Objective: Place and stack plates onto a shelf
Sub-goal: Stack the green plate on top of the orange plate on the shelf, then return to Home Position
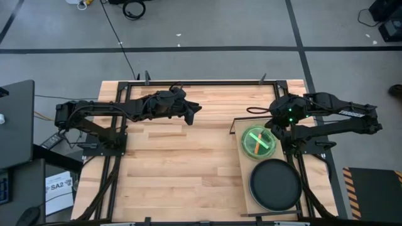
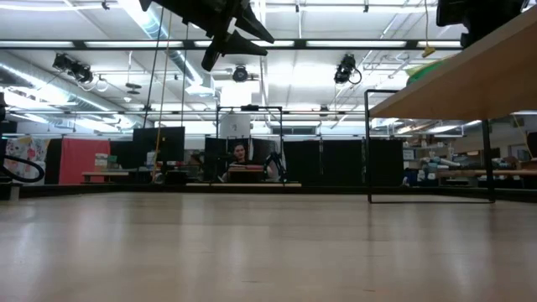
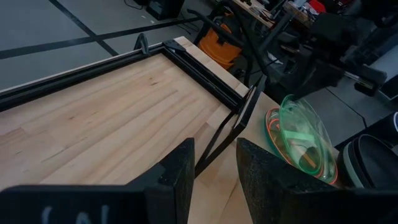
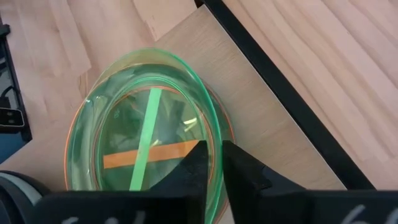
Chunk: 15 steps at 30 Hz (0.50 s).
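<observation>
A lime green translucent plate (image 1: 259, 141) is held tilted over an orange plate (image 3: 271, 127) at the far end of the raised light-wood shelf (image 1: 245, 164) on the table's right. A black plate (image 1: 275, 184) sits on the shelf's near end. My right gripper (image 4: 217, 163) hangs over the green plate's far rim, slanting down. Its fingers are a narrow gap apart, with the rim (image 4: 216, 134) running into that gap. My left gripper (image 1: 196, 112) is open and holds nothing, high above the table's far middle (image 3: 214, 168). My right gripper's fingers (image 4: 198, 163) stand on either side of the lime green plate's rim (image 4: 217, 148), coming from above and slanting down. The fingers hold the rim. The plate is tilted, its gripped side held up off the orange plate below it.
The shelf stands on black legs (image 2: 490, 159) above the butcher-block tabletop (image 1: 176, 169). A black frame (image 1: 201, 82) runs along the table's far edge. In the low view a person sits far behind the table (image 2: 241, 155).
</observation>
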Each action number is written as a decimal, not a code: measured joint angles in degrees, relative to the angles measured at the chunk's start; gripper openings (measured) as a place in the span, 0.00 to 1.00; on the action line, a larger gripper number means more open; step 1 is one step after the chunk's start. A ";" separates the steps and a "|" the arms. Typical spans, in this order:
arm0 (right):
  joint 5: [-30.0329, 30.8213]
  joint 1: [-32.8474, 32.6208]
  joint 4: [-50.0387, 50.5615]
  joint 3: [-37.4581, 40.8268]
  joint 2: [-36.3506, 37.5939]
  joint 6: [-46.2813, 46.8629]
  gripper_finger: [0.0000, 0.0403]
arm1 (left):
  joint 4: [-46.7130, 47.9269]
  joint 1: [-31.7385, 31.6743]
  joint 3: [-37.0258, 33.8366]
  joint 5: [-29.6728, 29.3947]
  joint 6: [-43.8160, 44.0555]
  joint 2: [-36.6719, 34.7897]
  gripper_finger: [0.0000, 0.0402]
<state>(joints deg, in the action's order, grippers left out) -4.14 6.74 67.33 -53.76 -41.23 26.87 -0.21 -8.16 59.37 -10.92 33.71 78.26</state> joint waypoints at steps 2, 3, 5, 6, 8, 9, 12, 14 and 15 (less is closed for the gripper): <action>0.16 0.00 0.01 0.00 0.00 0.02 0.16 | -0.02 0.00 0.01 0.01 0.00 0.00 0.31; 0.58 0.00 0.02 0.00 0.00 0.15 0.19 | -0.02 0.00 0.00 0.00 0.00 -0.02 0.31; 1.52 0.00 0.02 0.00 0.00 0.15 0.24 | -0.02 0.00 0.02 0.00 0.00 0.00 0.31; 1.75 0.02 0.02 0.00 0.00 0.15 0.27 | -0.01 0.00 0.01 0.00 0.00 0.00 0.31; 2.22 0.02 0.02 0.00 0.00 0.15 0.32 | -0.02 0.00 0.02 0.00 0.00 0.00 0.31; 2.51 0.02 0.02 0.00 0.00 0.15 0.34 | -0.02 0.00 0.02 0.02 0.00 0.00 0.31; 3.13 0.02 0.02 0.00 0.00 -0.05 0.40 | -0.02 0.00 0.01 0.00 0.00 0.00 0.31; 3.17 0.00 -0.01 0.00 0.00 -0.41 0.42 | -0.01 0.00 0.01 0.01 -0.02 0.00 0.31; 3.19 0.02 -0.29 0.02 0.00 -1.03 0.43 | -0.02 -0.01 0.02 0.00 -0.02 -0.01 0.31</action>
<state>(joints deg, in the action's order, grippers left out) -0.95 6.76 67.04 -53.74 -41.23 25.85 -0.23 -8.17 59.40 -10.92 33.69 78.25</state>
